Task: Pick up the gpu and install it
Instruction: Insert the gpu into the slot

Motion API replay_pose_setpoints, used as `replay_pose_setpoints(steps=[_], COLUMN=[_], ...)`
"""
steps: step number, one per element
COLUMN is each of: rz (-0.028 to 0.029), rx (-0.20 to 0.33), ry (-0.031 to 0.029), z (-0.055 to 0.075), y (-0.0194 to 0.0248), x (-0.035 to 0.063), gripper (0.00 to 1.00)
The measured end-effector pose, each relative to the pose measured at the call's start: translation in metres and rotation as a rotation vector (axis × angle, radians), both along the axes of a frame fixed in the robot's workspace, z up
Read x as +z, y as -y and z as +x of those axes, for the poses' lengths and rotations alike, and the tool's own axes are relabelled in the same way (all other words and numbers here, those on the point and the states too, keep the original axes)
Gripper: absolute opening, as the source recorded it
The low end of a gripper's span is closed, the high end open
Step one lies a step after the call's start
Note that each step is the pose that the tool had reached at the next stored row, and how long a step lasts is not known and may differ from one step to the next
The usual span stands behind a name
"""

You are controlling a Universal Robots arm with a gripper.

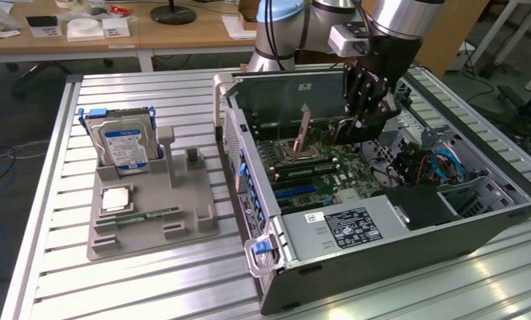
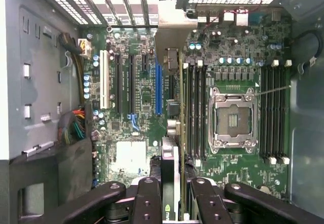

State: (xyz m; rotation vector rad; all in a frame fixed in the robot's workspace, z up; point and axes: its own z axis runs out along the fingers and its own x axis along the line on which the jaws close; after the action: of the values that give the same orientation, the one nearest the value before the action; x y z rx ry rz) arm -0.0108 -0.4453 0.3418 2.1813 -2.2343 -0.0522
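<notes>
Pickup done; claw (image 1: pixel 365 123) clamped on the gpu (image 2: pixel 173 46), edge-down over the board (image 2: pixel 147 100) inside the case (image 1: pixel 408 250), 3 o'clock from the tray (image 1: pixel 145 227) in the exterior view; seating apparently left.

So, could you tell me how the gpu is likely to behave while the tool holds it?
The gpu looks thin and flat, so probably stiff and light. Gripped by the tool near one end, it might pivot. Its bare circuit-board face suggests it is fragile if knocked against the case.
</notes>
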Motion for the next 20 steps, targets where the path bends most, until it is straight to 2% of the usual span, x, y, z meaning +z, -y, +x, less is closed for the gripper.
replay_pose_setpoints(steps=[1, 20], rz=[-0.0002, 0.0003], rx=[0.0, -0.001], ry=[-0.0002, 0.0], z=[-0.0047, -0.0057], y=[0.0021, 0.0031], x=[-0.0035, -0.0057], gripper=[0.27, 0.27])
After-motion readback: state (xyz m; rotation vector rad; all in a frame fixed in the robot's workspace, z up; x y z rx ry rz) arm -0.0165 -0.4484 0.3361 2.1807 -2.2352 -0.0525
